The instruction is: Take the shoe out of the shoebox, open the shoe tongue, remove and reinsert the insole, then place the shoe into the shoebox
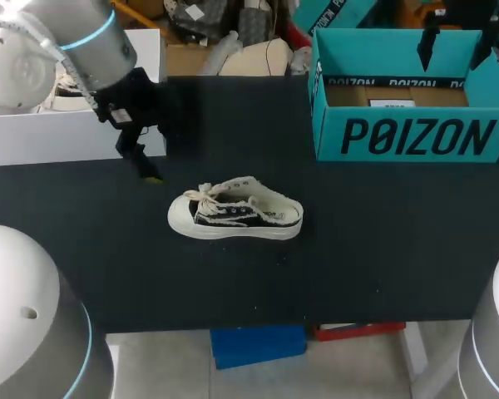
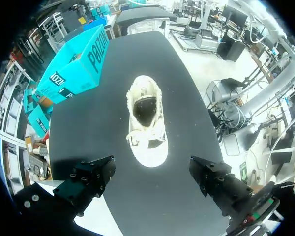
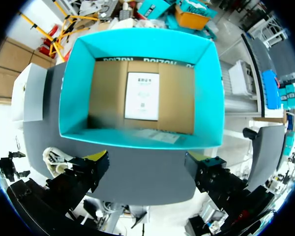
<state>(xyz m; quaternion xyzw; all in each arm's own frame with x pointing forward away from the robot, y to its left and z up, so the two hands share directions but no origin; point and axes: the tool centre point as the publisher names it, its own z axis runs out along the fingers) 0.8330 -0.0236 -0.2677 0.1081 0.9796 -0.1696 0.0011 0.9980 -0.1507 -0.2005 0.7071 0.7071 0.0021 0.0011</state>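
A cream and black sneaker [image 1: 233,212] lies on its sole in the middle of the black table [image 1: 382,249], toe pointing left. My left gripper [image 1: 145,166] hangs up and to the left of the toe, apart from it. In the left wrist view the sneaker [image 2: 146,120] lies ahead of the left gripper [image 2: 152,179], which is open with nothing between its fingers. The teal shoebox [image 1: 412,133] stands at the back right without a lid. My right gripper [image 1: 457,46] hovers above it, open. The right wrist view looks down past the right gripper [image 3: 147,172] into the shoebox [image 3: 140,140], with a white label on its cardboard floor.
A white box [image 1: 66,133] stands at the back left, just behind my left arm. The sneaker [image 3: 54,157] shows beside the right gripper's finger in the right wrist view. The table's front edge [image 1: 258,322] runs below the sneaker.
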